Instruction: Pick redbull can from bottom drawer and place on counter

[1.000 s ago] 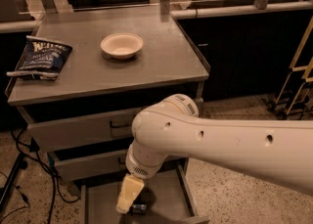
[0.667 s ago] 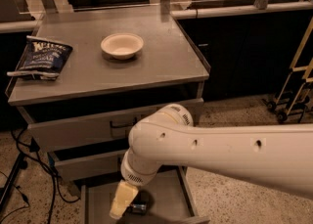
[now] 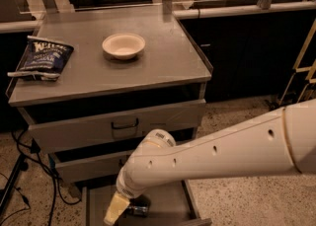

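Note:
The bottom drawer (image 3: 165, 205) is pulled open at the foot of the grey cabinet, and its flat floor shows. A small dark, shiny can, the redbull can (image 3: 139, 210), lies on that floor and is partly hidden by my wrist. My gripper (image 3: 116, 210) reaches down into the drawer right beside the can, on its left, at the end of my white arm, which comes in from the right. The counter (image 3: 163, 67) is the broad grey top above.
A white bowl (image 3: 123, 45) sits mid-counter and a dark blue chip bag (image 3: 43, 58) lies at its left edge. The two upper drawers (image 3: 118, 126) are closed. Cables (image 3: 22, 170) trail on the floor to the left. A dark cabinet (image 3: 247, 57) stands to the right.
My arm has swung lower and to the left across the cabinet front, and the gripper has shifted slightly left and down inside the bottom drawer. The can has not moved.

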Controlling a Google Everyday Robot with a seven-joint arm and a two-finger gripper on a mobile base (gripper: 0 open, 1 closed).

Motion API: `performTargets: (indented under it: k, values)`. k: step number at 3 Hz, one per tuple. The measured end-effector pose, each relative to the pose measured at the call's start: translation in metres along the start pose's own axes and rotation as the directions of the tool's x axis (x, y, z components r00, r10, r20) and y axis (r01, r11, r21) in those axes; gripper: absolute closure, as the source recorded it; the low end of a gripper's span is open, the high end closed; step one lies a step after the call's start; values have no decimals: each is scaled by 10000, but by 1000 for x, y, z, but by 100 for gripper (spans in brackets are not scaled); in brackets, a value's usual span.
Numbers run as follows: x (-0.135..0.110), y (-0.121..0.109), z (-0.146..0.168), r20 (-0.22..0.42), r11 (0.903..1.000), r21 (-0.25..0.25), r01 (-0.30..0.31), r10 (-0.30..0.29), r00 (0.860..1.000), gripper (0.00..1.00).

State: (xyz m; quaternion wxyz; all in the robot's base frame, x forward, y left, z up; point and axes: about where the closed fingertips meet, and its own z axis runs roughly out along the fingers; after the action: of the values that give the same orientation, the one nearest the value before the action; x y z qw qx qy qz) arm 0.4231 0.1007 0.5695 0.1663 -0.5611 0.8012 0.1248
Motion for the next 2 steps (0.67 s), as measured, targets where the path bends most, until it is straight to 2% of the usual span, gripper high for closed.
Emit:
performTargets:
  k: [1,2]
  values:
    - [10,-9,40,16,9993,-105,-353,353,9994,0]
    - [30,-18,78,-118,9973,-267,-689,686,9976,0]
